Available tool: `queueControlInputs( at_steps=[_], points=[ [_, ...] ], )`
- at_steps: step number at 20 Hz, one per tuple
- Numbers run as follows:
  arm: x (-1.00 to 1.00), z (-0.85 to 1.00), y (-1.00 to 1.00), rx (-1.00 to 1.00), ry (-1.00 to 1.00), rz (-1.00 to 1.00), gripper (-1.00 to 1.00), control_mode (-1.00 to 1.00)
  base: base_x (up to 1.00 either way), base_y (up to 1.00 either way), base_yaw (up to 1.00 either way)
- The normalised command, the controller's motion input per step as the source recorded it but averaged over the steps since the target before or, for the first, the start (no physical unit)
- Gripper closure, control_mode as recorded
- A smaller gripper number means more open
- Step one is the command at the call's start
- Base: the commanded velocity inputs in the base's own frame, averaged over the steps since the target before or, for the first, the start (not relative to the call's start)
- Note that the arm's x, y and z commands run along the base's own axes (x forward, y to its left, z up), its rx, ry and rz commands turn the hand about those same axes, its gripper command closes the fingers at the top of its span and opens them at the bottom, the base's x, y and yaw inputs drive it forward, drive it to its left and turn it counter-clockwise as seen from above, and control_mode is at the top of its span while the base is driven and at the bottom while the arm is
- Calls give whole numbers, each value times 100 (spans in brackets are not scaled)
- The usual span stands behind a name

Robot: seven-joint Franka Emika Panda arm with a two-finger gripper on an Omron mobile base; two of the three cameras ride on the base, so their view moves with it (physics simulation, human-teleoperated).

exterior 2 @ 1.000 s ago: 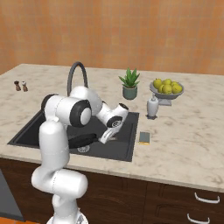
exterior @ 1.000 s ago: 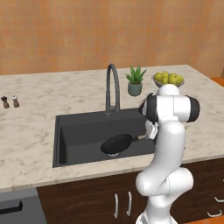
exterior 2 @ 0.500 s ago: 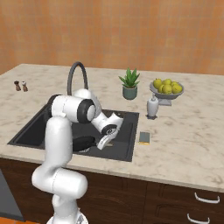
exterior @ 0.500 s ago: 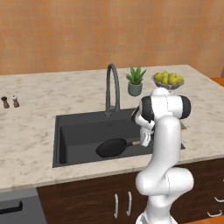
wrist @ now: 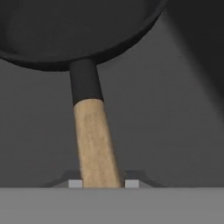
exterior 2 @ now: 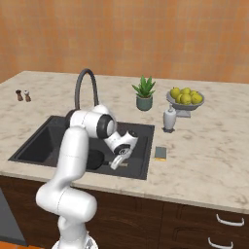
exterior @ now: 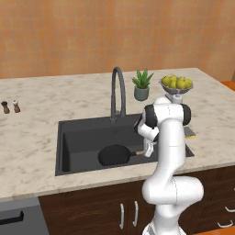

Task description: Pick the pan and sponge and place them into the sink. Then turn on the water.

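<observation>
In the left base view, the pan (exterior: 114, 155) lay on the floor of the sink (exterior: 82, 137), low in the middle of the frame, its wooden handle running right toward the gripper (exterior: 148, 151). The gripper hung just right of centre, at the end of that handle, and how its fingers stood could not be made out there. The faucet (exterior: 118, 92) arched above the basin's back rim. The sponge (exterior: 190, 133) sat on the counter (exterior: 36, 110) right of centre, partly behind the arm. A potted plant (exterior: 142, 85) and a bowl of lemons (exterior: 176, 85) stood in the upper right, and two small shakers (exterior: 10, 107) at the far left edge.

In the right base view, the pan (exterior 2: 95, 159) showed as a dark disc left of centre, mostly behind the arm, in the sink (exterior 2: 39, 141). The gripper (exterior 2: 116, 163) pointed down beside it near the basin's front edge. The sponge (exterior 2: 161, 153) lay on the counter just right of the sink, well apart from the gripper.

In the hand view, the pan (wrist: 74, 30) spanned the top, and its handle (wrist: 94, 144) ran down between the fingertips (wrist: 75, 183), which sat close against both sides of it.
</observation>
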Motion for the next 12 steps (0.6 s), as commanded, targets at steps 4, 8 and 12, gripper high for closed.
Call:
queueControlInputs(
  at_steps=[4, 8, 12],
  points=[
    [35, -34, 0, 0, -5, -2, 100, -100, 0, 0, 0],
    [14, -8, 0, 0, -11, -3, -100, -100, 0, 0, 0],
    [1, 7, 0, 0, -13, -4, -100, -100, 0, 0, 0]
  ],
)
